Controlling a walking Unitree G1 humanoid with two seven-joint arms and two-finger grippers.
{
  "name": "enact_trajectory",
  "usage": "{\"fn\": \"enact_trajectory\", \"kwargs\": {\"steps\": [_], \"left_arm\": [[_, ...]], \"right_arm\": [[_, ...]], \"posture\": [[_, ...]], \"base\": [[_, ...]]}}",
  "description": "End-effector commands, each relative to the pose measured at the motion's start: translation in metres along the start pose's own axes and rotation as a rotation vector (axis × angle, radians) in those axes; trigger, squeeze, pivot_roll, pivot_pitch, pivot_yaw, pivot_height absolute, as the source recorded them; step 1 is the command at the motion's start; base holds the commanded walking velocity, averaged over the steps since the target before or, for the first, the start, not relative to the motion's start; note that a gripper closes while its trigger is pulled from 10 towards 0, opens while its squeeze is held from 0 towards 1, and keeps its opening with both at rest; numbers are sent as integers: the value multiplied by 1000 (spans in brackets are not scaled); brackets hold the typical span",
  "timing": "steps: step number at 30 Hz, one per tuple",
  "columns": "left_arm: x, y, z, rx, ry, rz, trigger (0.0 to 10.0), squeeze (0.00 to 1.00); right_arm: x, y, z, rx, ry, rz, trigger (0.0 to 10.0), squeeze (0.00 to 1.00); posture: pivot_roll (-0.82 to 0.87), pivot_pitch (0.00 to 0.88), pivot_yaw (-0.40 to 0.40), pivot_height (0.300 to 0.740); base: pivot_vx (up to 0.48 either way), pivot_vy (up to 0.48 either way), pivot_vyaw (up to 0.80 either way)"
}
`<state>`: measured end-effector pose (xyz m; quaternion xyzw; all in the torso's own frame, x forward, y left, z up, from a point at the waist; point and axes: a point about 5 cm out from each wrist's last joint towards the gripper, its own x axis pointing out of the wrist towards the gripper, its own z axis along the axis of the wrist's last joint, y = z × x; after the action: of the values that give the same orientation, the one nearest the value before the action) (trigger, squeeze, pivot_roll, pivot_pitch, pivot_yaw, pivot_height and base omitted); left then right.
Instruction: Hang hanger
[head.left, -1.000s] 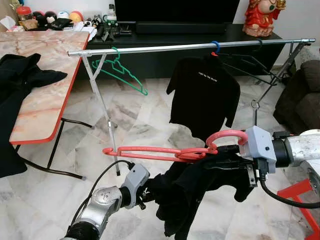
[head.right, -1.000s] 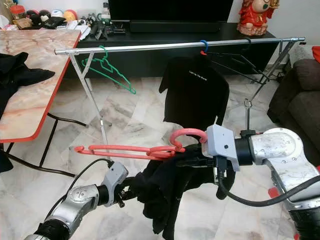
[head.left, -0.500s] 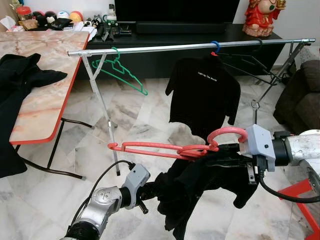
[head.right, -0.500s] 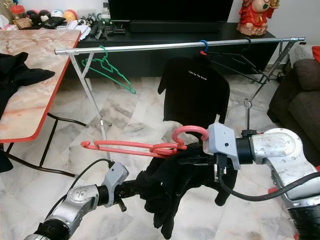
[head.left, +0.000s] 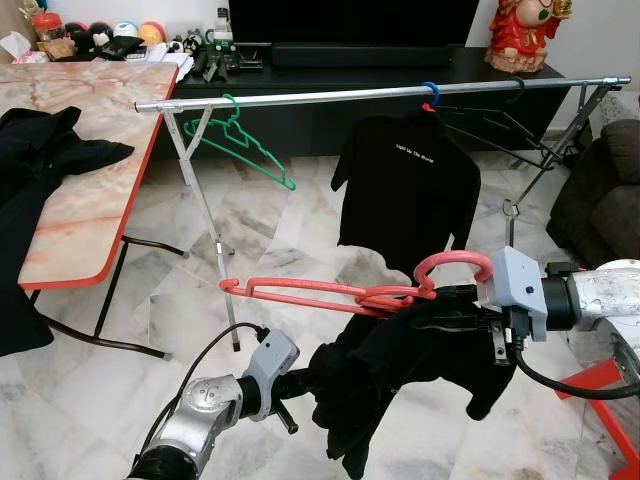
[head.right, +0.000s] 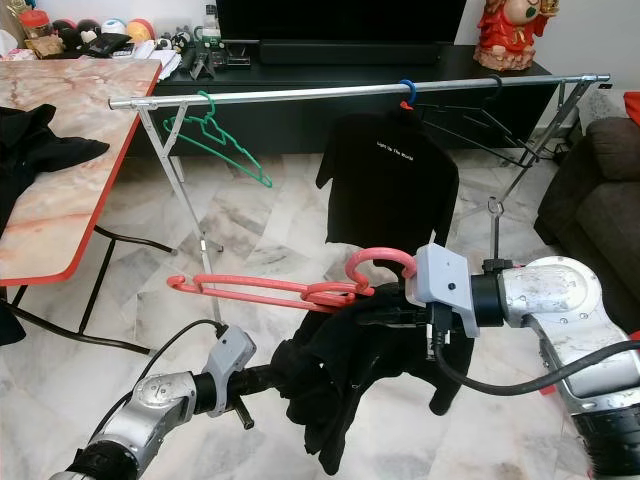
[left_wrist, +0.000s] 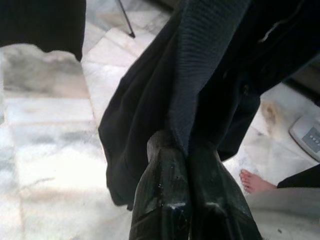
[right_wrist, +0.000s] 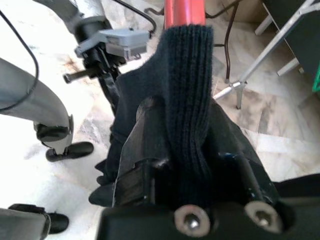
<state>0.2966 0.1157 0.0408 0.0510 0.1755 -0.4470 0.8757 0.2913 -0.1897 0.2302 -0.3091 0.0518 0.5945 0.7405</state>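
Both grippers were closed on the load: the right gripper (head.right: 385, 300) held the red hanger (head.left: 330, 295) near its hook through the black garment's (head.left: 400, 365) collar, and the left gripper (left_wrist: 187, 165) pinched hanging fabric. The hanger's long axis ran leftward; the rail (head.left: 380, 94) lay farther and higher. The fingertips showed against the cloth.
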Motion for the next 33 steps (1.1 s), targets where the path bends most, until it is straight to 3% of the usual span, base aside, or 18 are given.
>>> {"fn": "enact_trajectory", "kwargs": {"steps": [1,5,9,14,15,19,23,28,30,31,32,33], "left_arm": [[-7,6,-8,14,60,50,0,0],[-13,8,-17,58,119,78,0,0],[-21,13,-28,43,166,128,0,0],[-25,15,-34,45,204,158,0,0],[-26,15,-35,46,210,160,0,0],[-26,15,-36,49,218,160,0,0],[-25,13,-37,52,225,158,0,0],[-24,12,-38,66,230,151,0,0],[-23,11,-37,85,226,138,4980,0],[-23,10,-36,90,222,132,4980,0],[-22,9,-35,94,207,131,10000,0],[-21,8,-33,92,185,129,10000,0]], "right_arm": [[-2,-3,-3,-14,28,-16,0,0],[-5,-1,-20,15,107,-19,0,0],[-12,6,-42,83,180,-14,0,0],[-20,19,-77,101,399,22,0,0],[-20,23,-81,153,362,36,0,0],[-18,23,-80,200,289,32,0,0],[-22,30,-93,193,374,74,0,0],[-18,23,-87,196,291,19,0,0],[-16,17,-78,180,231,-12,0,0],[-15,15,-75,172,212,-23,0,0],[-13,13,-70,165,182,-27,0,0],[-11,11,-63,159,144,-26,0,0]], "posture": [[-74,143,-19,740],[-73,147,-17,740],[-74,151,-16,740],[-71,151,-15,740],[-70,150,-14,740],[-70,149,-14,740],[-70,146,-10,740],[-70,144,-7,740],[-71,143,-6,740],[-71,143,-6,740],[-73,142,-5,740],[-74,142,-5,740]], "base": [[0,0,0],[0,0,0],[0,0,0],[0,0,0],[0,0,0],[0,0,0],[0,0,0],[0,0,0],[0,0,0],[0,0,0],[0,0,0],[0,0,0]]}}
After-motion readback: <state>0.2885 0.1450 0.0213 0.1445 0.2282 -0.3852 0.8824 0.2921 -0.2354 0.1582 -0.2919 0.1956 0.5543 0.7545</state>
